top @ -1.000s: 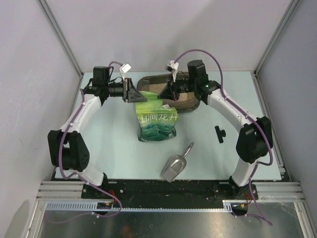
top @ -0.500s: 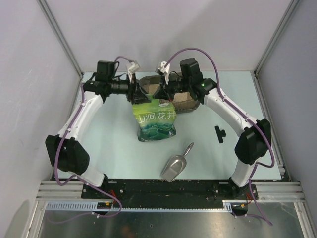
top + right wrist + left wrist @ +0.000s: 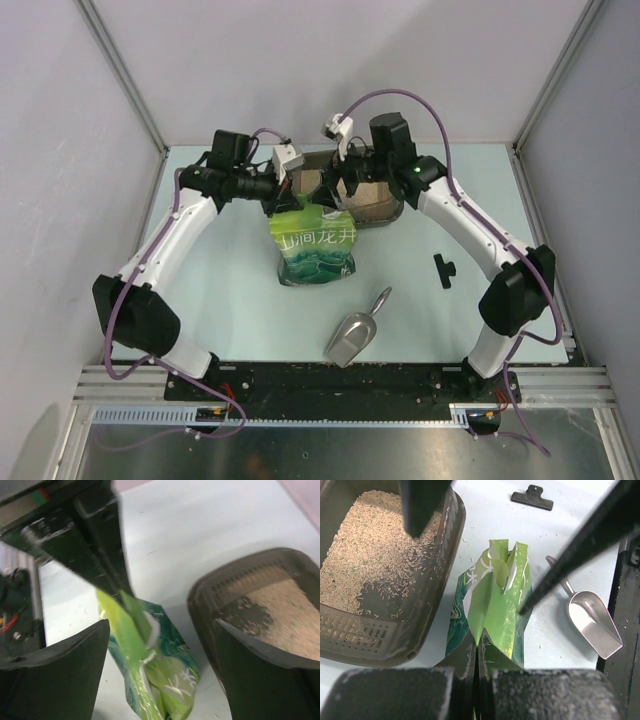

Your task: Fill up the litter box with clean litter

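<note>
1. The left end effector [image 3: 477, 652] is closed tight: its two fingers [image 3: 395, 695] press together at the bottom of the left wrist view, pinching the top fold of the green bag [image 3: 495, 610].
2. The right end effector [image 3: 162, 625] stands wide open with nothing in it. In its own view the fingers [image 3: 60, 670] sit at the lower left and lower right, and the bag's top shows between them without touching either.
3. In the overhead view both end effectors meet at upper centre, the left [image 3: 283, 195] on the bag's upper left corner and the right [image 3: 345, 188] above the box.
4. The bag's mouth is pleated and gapes slightly. Its printed face fills the middle of the overhead view, and its base is on the table [image 3: 220, 280].
5. The litter box [image 3: 445, 555] lies just beside the bag, in the upper left of the left wrist view. Whether the two touch cannot be told.
6. The litter [image 3: 365, 555] covers part of the box's floor, while a dark bare patch and a slotted end stay uncovered.
7. A metal scoop [image 3: 595, 625] lies on the table at the right of that view, apart from the bag.
8. A black clip [image 3: 532, 499] lies at the top edge.
</note>
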Controlling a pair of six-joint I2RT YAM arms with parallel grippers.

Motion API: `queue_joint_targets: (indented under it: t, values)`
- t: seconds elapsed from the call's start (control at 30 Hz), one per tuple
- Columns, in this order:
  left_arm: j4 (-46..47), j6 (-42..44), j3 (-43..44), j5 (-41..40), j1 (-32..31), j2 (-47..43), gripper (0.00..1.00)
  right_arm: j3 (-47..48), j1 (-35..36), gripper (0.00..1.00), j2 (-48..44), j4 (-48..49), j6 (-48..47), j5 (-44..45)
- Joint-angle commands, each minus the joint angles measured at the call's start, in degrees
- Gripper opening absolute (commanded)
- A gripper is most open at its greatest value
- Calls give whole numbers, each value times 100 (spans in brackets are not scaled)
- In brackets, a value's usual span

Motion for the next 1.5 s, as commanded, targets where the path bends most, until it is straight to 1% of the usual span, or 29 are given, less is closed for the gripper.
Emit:
queue_joint_targets:
  t: [0.0, 0.03, 0.07, 0.1, 0.17, 0.2, 0.33, 0.43, 0.6, 0.87, 1.0, 1.1, 1.23, 1.27, 1.3, 1.4, 1.47]
  values:
    - [-162, 351, 227, -1, -39, -255, 0, 677, -47, 94, -460, -374, 1056, 1703]
    - [-145, 316, 227, -9, -39, -299, 0, 934, -12, 95, -234, -737, 1144, 1958]
    - [-153, 298, 227, -1, -39, -395, 0, 1215, -12, 95, -127, -1106, 1293, 2448]
    - [-153, 237, 219, 17, -39, -440, 0, 1470, -30, 95, -39, -1666, 1373, 2609]
    - [-145, 123, 218, 69, -39, -545, 0, 1499, -108, 95, 85, -2031, 1478, 2699]
    - [-136, 87, 218, 113, -39, -563, 0, 1282, -152, 95, 68, -2154, 1496, 2664]
    - [-101, -27, 245, 105, -92, -668, 0, 780, -267, 95, -91, -2226, 1751, 2454]
    - [-83, -80, 254, 61, -109, -704, 0, 542, -285, 95, -222, -2200, 1769, 2339]
    - [-39, -159, 236, 35, -162, -765, 0, 331, -302, 95, -328, -2261, 1743, 2400]
    - [57, -264, 122, 43, -189, -818, 0, -39, -294, 95, -539, -2164, 1866, 1943]
    - [75, -317, 122, 35, -206, -862, 0, -109, -302, 96, -399, -2033, 1980, 1987]
    - [101, -317, 78, 17, -206, -923, 0, -66, -293, 97, -205, -1848, 2059, 1812]
    - [137, -414, 16, 43, -215, -985, 0, 136, -206, 99, 84, -1803, 2138, 1986]
    - [145, -423, -1, 35, -224, -985, 0, 180, -153, 99, 120, -1830, 2147, 2126]
    - [180, -431, -10, 0, -224, -1011, 0, 207, -118, 99, 138, -1830, 2251, 2458]
    - [233, -449, -36, -106, -224, -1046, 0, 233, -39, 100, 164, -1865, 2393, 2891]
    - [277, -528, -36, -150, -224, -1064, 0, 173, 14, 100, 121, -1830, 2384, 2954]
